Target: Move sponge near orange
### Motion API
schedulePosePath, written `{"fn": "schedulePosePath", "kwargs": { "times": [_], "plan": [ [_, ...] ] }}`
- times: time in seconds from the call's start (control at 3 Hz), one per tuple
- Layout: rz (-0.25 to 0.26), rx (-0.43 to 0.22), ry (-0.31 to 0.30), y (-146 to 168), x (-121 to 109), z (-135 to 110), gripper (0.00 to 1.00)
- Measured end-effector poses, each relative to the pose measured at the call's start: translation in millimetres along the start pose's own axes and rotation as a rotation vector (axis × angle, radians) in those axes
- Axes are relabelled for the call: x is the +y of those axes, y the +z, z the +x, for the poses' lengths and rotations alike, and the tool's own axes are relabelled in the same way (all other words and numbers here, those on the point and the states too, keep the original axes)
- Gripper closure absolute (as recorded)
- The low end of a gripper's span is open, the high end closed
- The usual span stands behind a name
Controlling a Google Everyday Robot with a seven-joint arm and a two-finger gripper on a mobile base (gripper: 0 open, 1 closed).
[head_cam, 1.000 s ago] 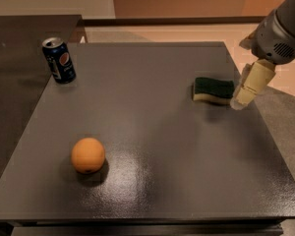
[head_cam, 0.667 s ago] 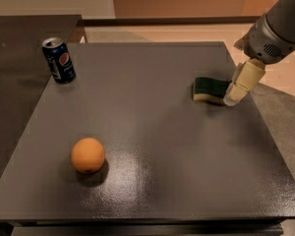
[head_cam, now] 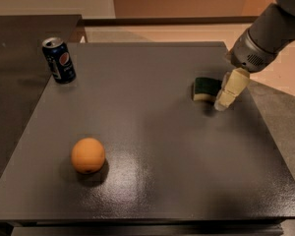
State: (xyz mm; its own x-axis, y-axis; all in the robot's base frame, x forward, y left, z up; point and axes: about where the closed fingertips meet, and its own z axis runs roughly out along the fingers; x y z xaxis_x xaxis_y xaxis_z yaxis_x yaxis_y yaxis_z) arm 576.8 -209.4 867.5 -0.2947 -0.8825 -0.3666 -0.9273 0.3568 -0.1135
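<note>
Sponge (head_cam: pixel 205 89) below and left of pincer (head_cam: pixel 224 101), open or together cannot tell, pincer nearer than earlier, orange (head_cam: pixel 88 155) well apart.

The sponge (head_cam: pixel 205 88) shows 2 colours: a dark green top over a pale yellow base. The orange (head_cam: pixel 88 155) is plain matte orange with a small dark dimple. The can (head_cam: pixel 59 60) is deep blue with white and red markings and a silver top. The table (head_cam: pixel 162 132) is dark grey, with pale glossy reflections. The gripper (head_cam: pixel 222 102), just right of the sponge, is cream, on a grey arm (head_cam: pixel 265 36).
</note>
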Motion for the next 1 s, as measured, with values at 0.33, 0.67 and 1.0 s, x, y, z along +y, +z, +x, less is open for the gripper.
{"fn": "schedulePosePath", "kwargs": {
  "times": [0.33, 0.67, 1.0],
  "plan": [
    [-0.044, 0.009, -0.007, 16.5, 1.6, 0.6, 0.17],
    [-0.076, 0.013, -0.013, 25.1, 4.4, 2.1, 0.41],
    [-0.092, 0.006, -0.014, 25.3, 4.9, 1.4, 0.64]
  ]
}}
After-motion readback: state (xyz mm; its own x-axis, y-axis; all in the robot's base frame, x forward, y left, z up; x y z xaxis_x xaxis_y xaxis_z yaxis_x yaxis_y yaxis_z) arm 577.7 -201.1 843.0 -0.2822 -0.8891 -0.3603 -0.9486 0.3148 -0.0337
